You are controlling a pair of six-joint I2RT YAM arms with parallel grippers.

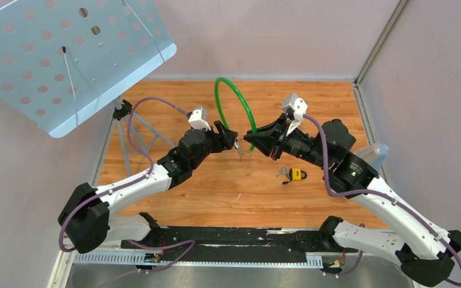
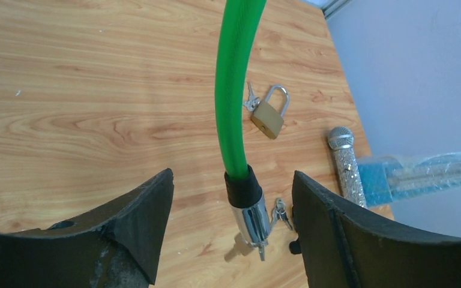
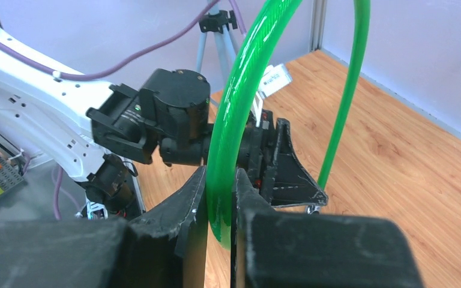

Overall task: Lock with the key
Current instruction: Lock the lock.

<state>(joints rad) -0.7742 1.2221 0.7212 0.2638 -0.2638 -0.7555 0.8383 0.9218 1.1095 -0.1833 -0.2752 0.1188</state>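
A green cable lock (image 1: 234, 102) arches above the wooden table. My right gripper (image 3: 221, 180) is shut on the cable (image 3: 231, 120) near one end. The cable's other end carries a black collar and a chrome lock head (image 2: 251, 219), pointing down well above the table. A small key (image 2: 262, 247) sticks out of the head's lower end, and a ring with more keys (image 2: 281, 213) lies on the table below it. My left gripper (image 2: 231, 180) is open, its fingers standing on either side of the collar and head without touching them. In the top view the left gripper (image 1: 235, 144) faces the right gripper (image 1: 258, 142).
A brass padlock (image 2: 268, 117) with its own keys (image 2: 251, 102) lies on the table to the right; the top view shows another, yellow padlock (image 1: 297, 174). A glittery silver microphone (image 2: 347, 165) and a blue wrapped package (image 2: 420, 177) lie by the right wall. A tripod (image 1: 123, 114) with a perforated panel (image 1: 66, 54) stands at the back left.
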